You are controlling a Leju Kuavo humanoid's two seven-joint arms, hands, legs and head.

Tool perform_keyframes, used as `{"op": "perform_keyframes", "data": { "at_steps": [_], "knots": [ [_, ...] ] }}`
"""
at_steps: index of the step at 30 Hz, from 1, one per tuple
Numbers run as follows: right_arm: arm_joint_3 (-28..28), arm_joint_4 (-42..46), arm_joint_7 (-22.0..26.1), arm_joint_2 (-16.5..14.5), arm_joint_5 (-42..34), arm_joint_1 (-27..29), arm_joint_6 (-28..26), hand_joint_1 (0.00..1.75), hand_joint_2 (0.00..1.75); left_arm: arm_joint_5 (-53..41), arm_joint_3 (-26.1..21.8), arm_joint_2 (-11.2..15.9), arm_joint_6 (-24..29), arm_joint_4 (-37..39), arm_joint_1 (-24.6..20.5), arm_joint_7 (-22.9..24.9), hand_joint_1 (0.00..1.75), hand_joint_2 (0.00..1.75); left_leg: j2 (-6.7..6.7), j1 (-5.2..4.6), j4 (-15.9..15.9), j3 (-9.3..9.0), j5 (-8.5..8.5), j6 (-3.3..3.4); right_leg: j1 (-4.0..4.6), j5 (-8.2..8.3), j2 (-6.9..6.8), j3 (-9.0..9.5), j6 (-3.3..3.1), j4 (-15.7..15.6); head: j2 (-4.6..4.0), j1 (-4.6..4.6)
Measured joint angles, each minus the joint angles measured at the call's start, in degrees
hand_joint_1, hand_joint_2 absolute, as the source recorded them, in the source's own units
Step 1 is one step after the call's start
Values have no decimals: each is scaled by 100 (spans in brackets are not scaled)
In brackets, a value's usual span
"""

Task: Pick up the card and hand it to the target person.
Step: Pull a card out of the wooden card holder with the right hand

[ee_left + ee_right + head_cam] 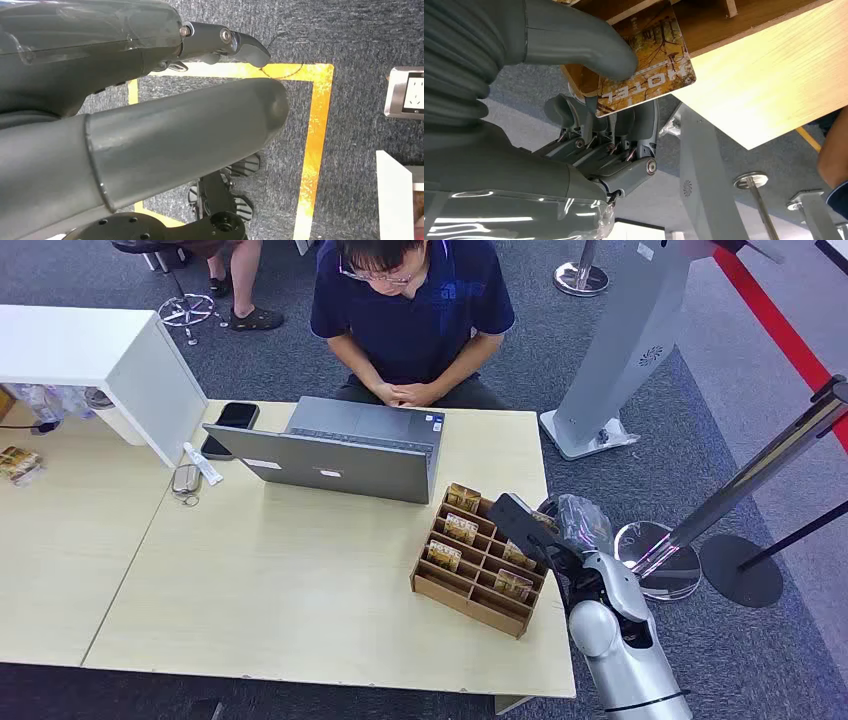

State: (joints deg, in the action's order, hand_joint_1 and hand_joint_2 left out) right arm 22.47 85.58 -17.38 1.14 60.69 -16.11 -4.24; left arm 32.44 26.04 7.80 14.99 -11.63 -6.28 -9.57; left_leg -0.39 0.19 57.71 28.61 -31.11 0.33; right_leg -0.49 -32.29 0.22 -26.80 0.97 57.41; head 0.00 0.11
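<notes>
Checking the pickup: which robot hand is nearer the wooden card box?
Right. The right robot hand is at the card box, pinching a card; the left robot hand hangs over carpet.

Looks like a hotel front desk or lobby setup.
Grey carpet (280,355), stanchion posts (745,480), a laptop (335,450) on the desk (280,590), wooden rack (480,590) of hotel cards (461,529).

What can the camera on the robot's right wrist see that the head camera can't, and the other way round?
Right wrist view alone: the card's printed face, a woodland picture with the word HOTEL, pinched between the right hand's thumb and fingers.

Head view alone: the whole table, the laptop, the person seated behind it, and the other cards in the wooden tray.

Both show the right hand at the tray, the table and the grey carpet.
</notes>
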Motion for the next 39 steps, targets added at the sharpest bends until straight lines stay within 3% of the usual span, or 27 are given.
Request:
{"op": "perform_keyframes", "data": {
  "at_steps": [39],
  "knots": [
    [2, 181, -9, 0, -35, -4, 86, 120, 175, -25, -40, 0, 2, 0, 6, 31, 0, 0, 0, 0, 0, 1, 0, 0, 0, 0, 0, -1, 0, 0, -1, 0]
  ]
}}
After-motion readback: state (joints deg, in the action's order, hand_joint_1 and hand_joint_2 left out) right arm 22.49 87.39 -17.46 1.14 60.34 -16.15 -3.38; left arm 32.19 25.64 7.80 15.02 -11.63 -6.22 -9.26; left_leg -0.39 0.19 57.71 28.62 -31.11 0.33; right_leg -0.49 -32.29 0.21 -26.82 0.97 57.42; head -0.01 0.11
